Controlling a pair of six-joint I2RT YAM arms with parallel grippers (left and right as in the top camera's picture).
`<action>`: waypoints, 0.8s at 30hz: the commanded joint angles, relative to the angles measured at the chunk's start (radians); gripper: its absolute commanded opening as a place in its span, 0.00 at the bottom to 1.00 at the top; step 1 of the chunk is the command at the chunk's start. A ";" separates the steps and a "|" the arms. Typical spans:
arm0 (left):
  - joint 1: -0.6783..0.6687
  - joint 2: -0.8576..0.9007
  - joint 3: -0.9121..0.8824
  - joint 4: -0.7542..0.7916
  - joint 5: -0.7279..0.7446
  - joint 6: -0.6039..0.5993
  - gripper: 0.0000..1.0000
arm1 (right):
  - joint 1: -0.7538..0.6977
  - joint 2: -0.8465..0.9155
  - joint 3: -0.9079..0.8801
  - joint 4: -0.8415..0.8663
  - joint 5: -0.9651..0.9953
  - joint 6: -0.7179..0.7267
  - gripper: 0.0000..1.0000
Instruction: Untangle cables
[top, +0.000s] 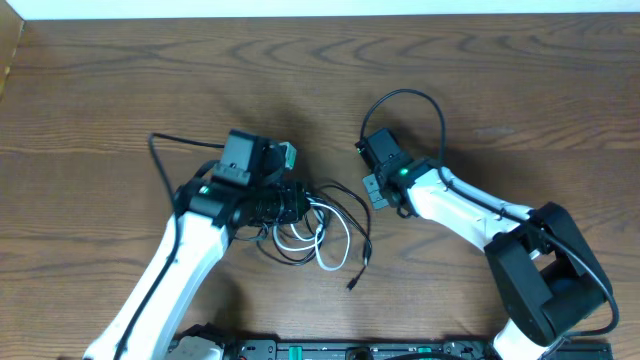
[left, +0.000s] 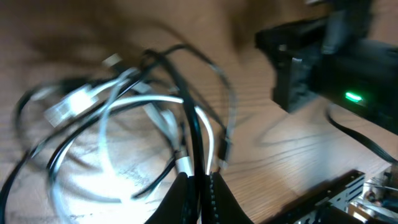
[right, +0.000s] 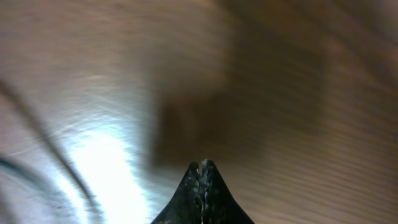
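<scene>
Pinching tangled cables (left: 161, 98), left gripper (left: 199, 185)

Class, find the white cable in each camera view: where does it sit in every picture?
Overhead: the white cable loops just below centre.
Left wrist: it arcs across the centre, among the other cables.
Right wrist: too blurred to make it out.
Shared landmark: the wooden table.

Overhead top-down; wrist cams close (left shares cables (top: 318, 232)).
</scene>
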 joint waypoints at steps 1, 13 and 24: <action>0.005 -0.074 0.016 0.003 0.020 0.024 0.08 | -0.042 0.009 -0.003 -0.015 0.071 -0.003 0.01; 0.004 -0.036 -0.043 -0.084 -0.208 -0.033 0.08 | -0.084 -0.055 0.038 -0.126 -0.298 -0.091 0.40; 0.010 0.187 -0.060 -0.187 -0.269 -0.076 0.32 | -0.056 -0.052 0.038 -0.084 -0.702 -0.127 0.52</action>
